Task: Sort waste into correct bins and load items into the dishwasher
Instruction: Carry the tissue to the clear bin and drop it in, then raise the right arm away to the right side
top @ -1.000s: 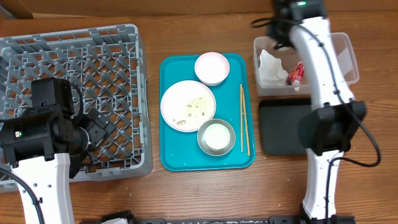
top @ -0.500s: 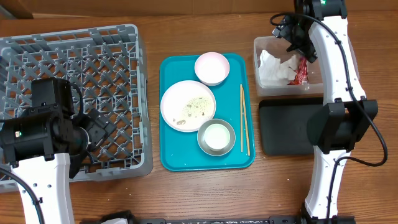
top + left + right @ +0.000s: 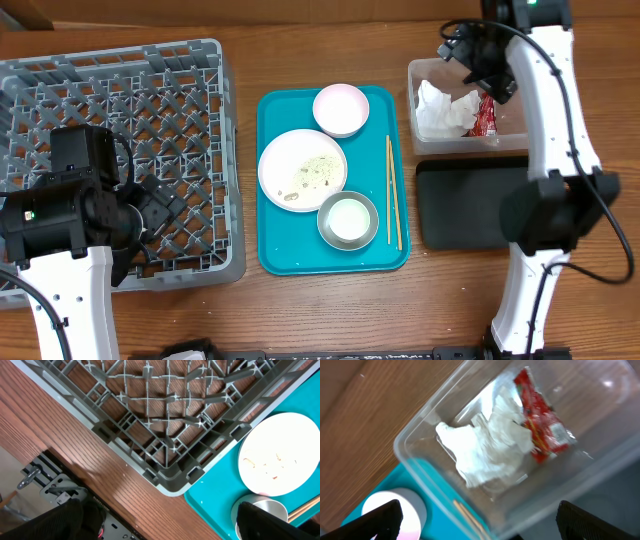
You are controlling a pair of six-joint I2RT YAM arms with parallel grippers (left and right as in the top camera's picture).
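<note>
Right gripper (image 3: 480,527), mine, hovers with its two dark fingers spread wide and nothing between them, above the clear plastic rectangular tub (image 3: 450,147) that sits beyond the far right corner of the large teal plastic tray (image 3: 275,250). Inside that tub lie the crumpled white paper napkin (image 3: 490,450) and the small red wrapper (image 3: 540,420), touching each other, so I judge the dry waste to be already sorted there. The shallow black rectangular tray (image 3: 460,205) lies just right of the teal tray, nearer me than the tub, and I see nothing in it.

My left gripper (image 3: 150,215) is also spread apart and holds nothing. It waits over the near corner of the big square grey plastic dish rack (image 3: 120,50), which stands just left of the teal tray, its lattice floor bare. I judge it is parked there to receive dishes.

On the teal tray rest all the dishes. The pale round plate (image 3: 302,170) lies at the middle left with whitish food scraps (image 3: 315,172) scattered on it. The pale pink bowl (image 3: 341,109) sits at the far edge. The grey metal bowl (image 3: 348,220) sits at the near edge with something white inside, perhaps the small cup; I cannot tell. The thin wooden chopsticks (image 3: 393,190) lie side by side along the right edge.

Scraps likely come next, before anything is racked.
</note>
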